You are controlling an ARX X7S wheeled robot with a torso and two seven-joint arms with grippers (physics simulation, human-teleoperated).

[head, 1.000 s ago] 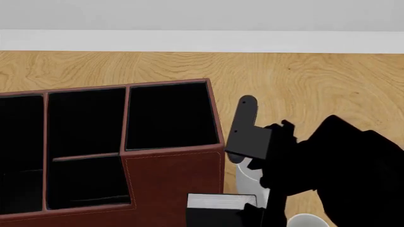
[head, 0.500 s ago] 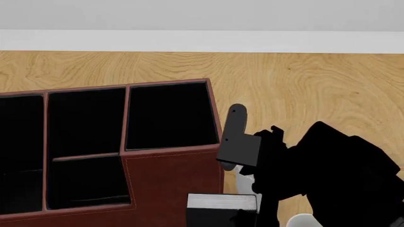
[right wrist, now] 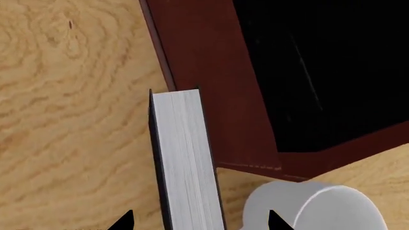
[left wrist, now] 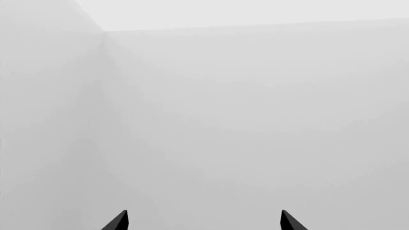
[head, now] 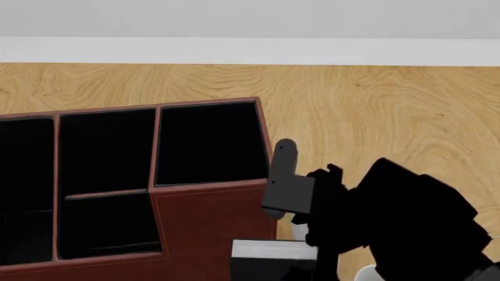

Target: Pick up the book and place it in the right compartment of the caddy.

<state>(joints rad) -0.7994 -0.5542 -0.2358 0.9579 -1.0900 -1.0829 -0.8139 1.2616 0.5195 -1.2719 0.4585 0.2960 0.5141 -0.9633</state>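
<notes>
Nearest you in the head view, at the bottom edge, the book [head: 273,250] stands on edge on the wooden table [head: 375,105], its pale page edges facing up. It sits just in front of the caddy [head: 211,228], close by the tall front wall; you cannot tell whether they touch. In the right wrist view the book [right wrist: 182,158] shows as a long grey strip between black covers. Its long axis runs along the caddy [right wrist: 204,72] wall, one long side just beside it.

Your right gripper [right wrist: 195,224] straddles the book from above, one dark tip on each side of it. The fingers are spread wider than the book and grasp nothing. A white mug [right wrist: 319,208] stands just beside the book, near the caddy's corner.

Beyond the wall lies the right compartment [head: 211,143], deep and black-lined, with the lower sections to its left.

Since a second ago your right arm [head: 375,216] has slid left and down in the head view, closer to the caddy wall. The book has not moved.

Your left gripper [left wrist: 203,223] faces only a blank grey wall [left wrist: 223,120], its tips set wide apart.
</notes>
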